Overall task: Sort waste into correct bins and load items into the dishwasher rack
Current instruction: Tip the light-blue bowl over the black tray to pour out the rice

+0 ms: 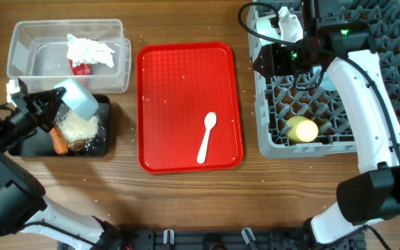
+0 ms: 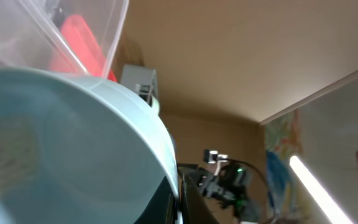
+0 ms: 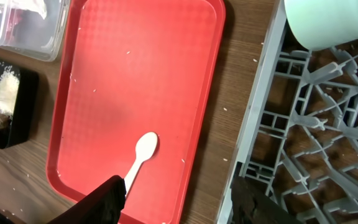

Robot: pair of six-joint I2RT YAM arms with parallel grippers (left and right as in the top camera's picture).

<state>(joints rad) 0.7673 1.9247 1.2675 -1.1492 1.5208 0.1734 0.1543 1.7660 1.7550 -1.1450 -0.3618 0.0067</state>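
My left gripper is shut on the rim of the light blue bowl, holding it tilted over the black tray. The bowl fills the lower left of the left wrist view. The tray holds the rice heap, the carrot and the brown scrap. The clear tub holds the tissue and red wrapper. The white spoon lies on the red tray. My right gripper is open and empty over the rack's left edge. The rack holds the yellow cup and pale green bowl.
The red serving tray sits in the middle between the bins and the rack, with a few rice grains scattered on it and on the wooden table. My right arm lies across the rack. The plate is not clearly in view.
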